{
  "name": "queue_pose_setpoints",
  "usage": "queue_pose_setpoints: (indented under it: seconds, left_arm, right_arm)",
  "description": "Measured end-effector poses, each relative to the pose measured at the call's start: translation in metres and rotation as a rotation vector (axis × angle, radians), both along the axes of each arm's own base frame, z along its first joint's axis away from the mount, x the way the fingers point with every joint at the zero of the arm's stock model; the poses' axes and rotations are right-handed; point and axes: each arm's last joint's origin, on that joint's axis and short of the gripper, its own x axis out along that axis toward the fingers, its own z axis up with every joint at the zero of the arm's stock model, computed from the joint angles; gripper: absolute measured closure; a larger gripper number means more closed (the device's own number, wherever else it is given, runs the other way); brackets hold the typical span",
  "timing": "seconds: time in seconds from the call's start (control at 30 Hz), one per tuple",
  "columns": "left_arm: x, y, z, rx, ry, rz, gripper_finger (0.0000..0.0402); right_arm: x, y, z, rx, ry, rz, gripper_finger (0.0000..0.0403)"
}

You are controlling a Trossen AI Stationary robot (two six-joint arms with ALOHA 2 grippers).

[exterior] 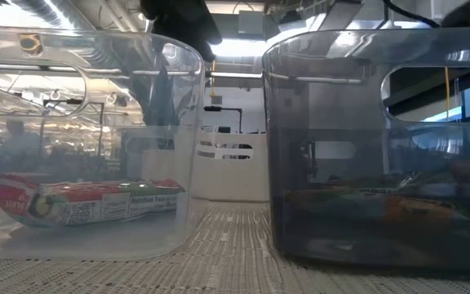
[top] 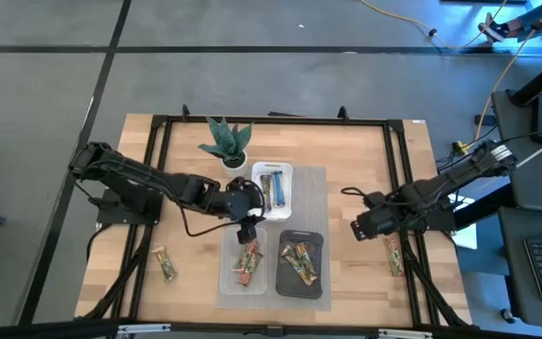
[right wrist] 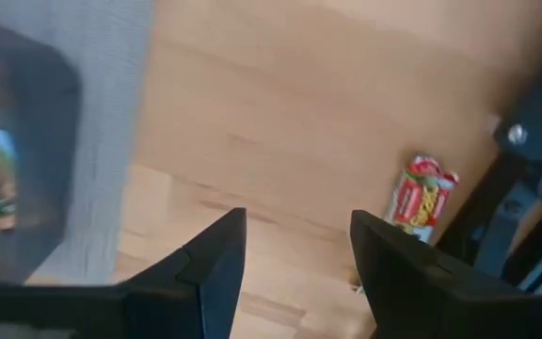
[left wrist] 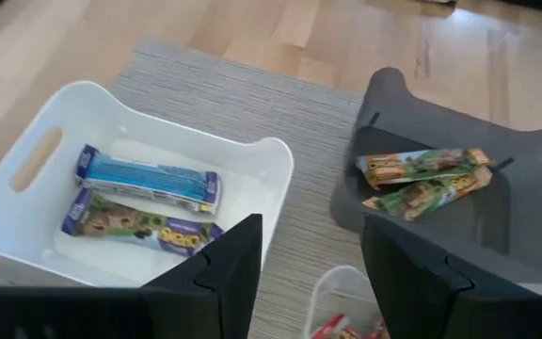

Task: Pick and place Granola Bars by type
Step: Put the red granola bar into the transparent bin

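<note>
The left hand (top: 245,218) hangs over the grey mat (top: 310,184), between the white tray (top: 273,169) and the clear tray (top: 230,278), its fingers (left wrist: 219,268) parted to a middling gap with nothing between them. Just beyond the white tray sits a potted plant (top: 226,141).

Inside the white tray lie two bars side by side, a blue bar (left wrist: 149,179) and a dark purple-wrapped bar (left wrist: 139,222). The clear tray, on the near side of the white tray, holds red-wrapped bars (top: 247,261); from the level view one red bar (exterior: 88,200) lies flat on its floor. The black tray (top: 301,285), beside the clear one, carries green-and-tan bars (left wrist: 422,179).

Over on the right, the right hand (top: 358,229) hovers above bare wood of the surface (top: 346,151), well off the white tray, fingers (right wrist: 210,259) part-open and empty. One red bar (top: 394,254) lies just past that hand by the frame rail. Another loose bar (top: 165,265) rests on the wood to the left of the clear tray.
</note>
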Motion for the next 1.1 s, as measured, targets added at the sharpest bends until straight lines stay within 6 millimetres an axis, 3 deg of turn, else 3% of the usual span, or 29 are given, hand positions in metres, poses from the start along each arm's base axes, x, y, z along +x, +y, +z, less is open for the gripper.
queue_pose_setpoints:
  seconds: [0.57, 1.1]
  left_arm:
    - [0.002, 0.012, 0.0, 0.039, 0.002, 0.005, 0.0231]
    - [0.003, 0.012, 0.001, 0.029, -0.007, 0.024, 0.0229]
  right_arm:
    - [-0.032, 0.01, -0.05, -0.044, 0.196, -0.047, 0.0208]
    - [-0.035, 0.027, -0.051, 0.019, 0.158, -0.124, 0.0207]
